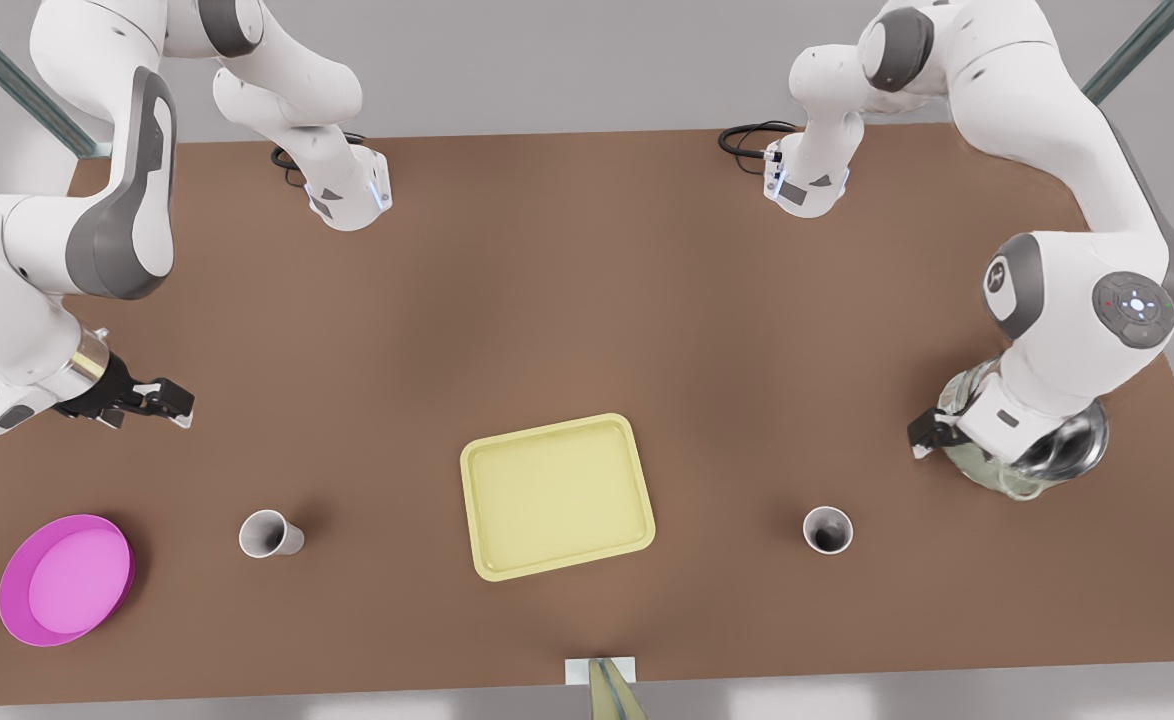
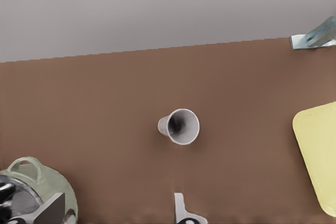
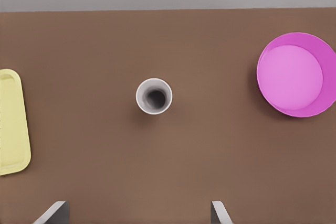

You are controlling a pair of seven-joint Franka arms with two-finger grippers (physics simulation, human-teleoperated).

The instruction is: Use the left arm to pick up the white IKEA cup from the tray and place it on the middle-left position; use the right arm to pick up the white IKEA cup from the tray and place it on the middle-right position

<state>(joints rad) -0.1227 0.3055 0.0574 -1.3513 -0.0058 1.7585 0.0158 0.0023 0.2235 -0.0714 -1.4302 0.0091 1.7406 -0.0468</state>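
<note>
- The tray (image 1: 557,500) lies bare near the middle of the table's (image 1: 587,300) edge opposite the arm bases. Neither cup is on it.
- One cup (image 1: 827,529) stands upright, mouth up, on bare table well apart from the tray, toward the front view's right. This looks like the middle-left spot.
- The second cup (image 1: 269,533) stands the same way toward the front view's left, between the tray and a pink dish (image 1: 67,580) by that corner. This looks like the middle-right spot.
- The left gripper (image 1: 932,432) hangs over a pale green pot by the edge at the front view's right. Its fingers (image 2: 181,211) are spread and empty, and its wrist camera looks at the first cup (image 2: 179,126).
- The right gripper (image 1: 172,405) is also released and holds nothing. It hovers near the opposite edge, clear of the second cup (image 3: 154,96).
- I judge both placements done, with each hand well away from its cup and not likely to knock it.
</note>
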